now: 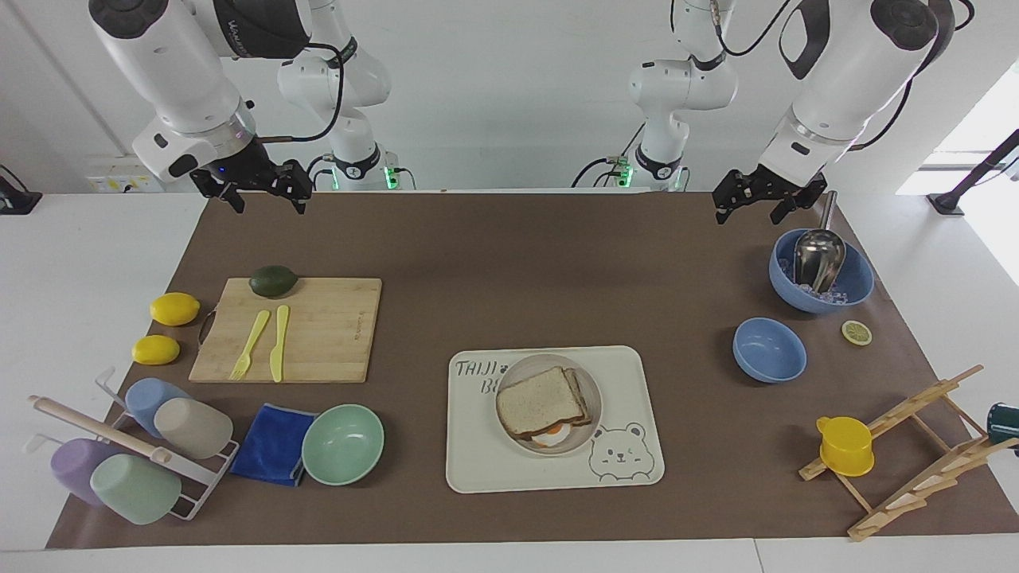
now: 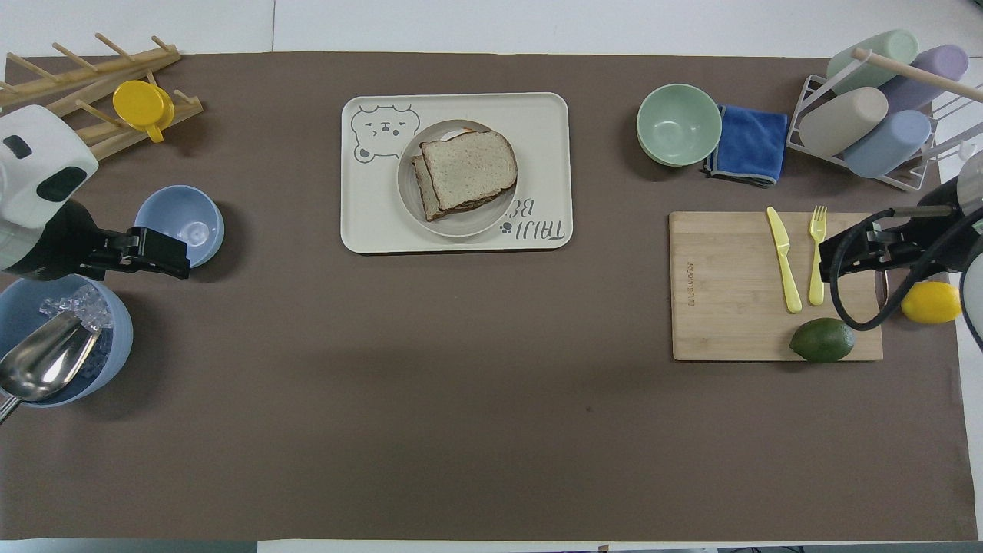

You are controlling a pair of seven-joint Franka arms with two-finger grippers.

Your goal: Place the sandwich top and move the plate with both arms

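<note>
Sandwich top (image 1: 540,399) found lying flat on the lower slice with the fried egg, inside the plate (image 1: 591,389), slightly skewed so the lower slice shows along one edge. Plate seated on the cream bear tray (image 1: 637,414), about mid-table and well away from the robots. Placement of the top judged done; moving the plate with both arms judged not yet begun. Mint green bowl (image 1: 343,443) and blue cloth (image 1: 271,443) noted beside the tray toward the right arm's end; small blue bowl (image 1: 769,348) toward the left arm's end, with the larger blue bowl (image 1: 820,280) holding ice and a metal scoop nearer the robots. Left gripper (image 1: 756,199) raised, empty, fingers apart, over bare mat just beside the ice bowl, about midway between the robots' edge and the far edge. Right gripper (image 1: 253,189) likewise raised, released and holding nothing, over the wooden cutting board, waiting. Recommended for the step in hand: bring both grippers down together to two facing points on the plate rim, fingers straddling the low rim without touching the bread; close evenly; lift level and in step, since any tilt or uneven pull risks sliding the skewed top slice off. Clearance from both nearby bowls to be kept on approach.
</note>
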